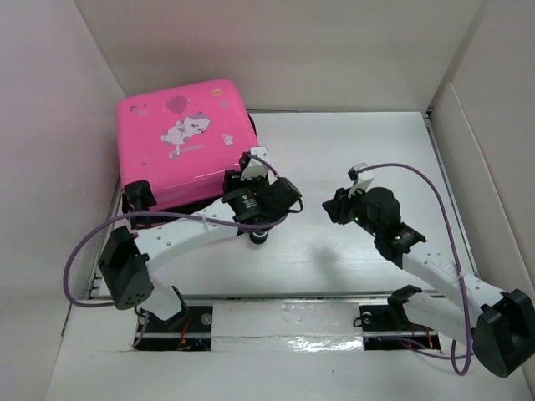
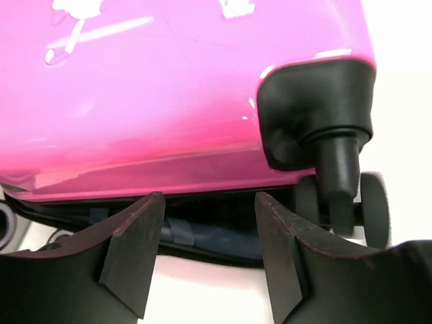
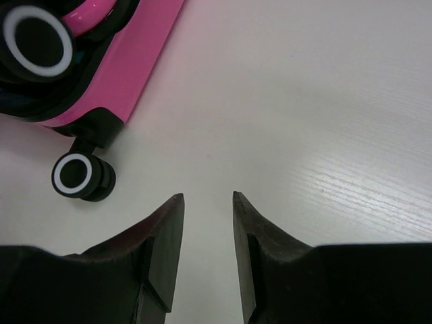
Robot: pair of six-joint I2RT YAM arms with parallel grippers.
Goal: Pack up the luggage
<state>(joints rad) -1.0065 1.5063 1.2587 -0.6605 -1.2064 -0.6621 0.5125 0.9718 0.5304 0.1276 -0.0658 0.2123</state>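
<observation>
One luggage, flat at the far left

One pink luggage (image 1: 180, 142) lies sticker-face up on the worktop (image 1: 359, 159), wheeled edge toward the arms. It is squarish, with no clear long axis. Left gripper (image 2: 209, 219) jaws stand parted and empty at its seam. Right gripper (image 3: 208, 202) jaws are narrowly apart and empty.

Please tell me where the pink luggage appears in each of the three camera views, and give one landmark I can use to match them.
Top external: the luggage lies at the upper left, near the left wall.
Left wrist: it fills the upper half of the picture.
Right wrist: only one corner shows, at the upper left.
Shared landmark: the white table is in all three views; a black wheel of the luggage shows in both wrist views.
</observation>
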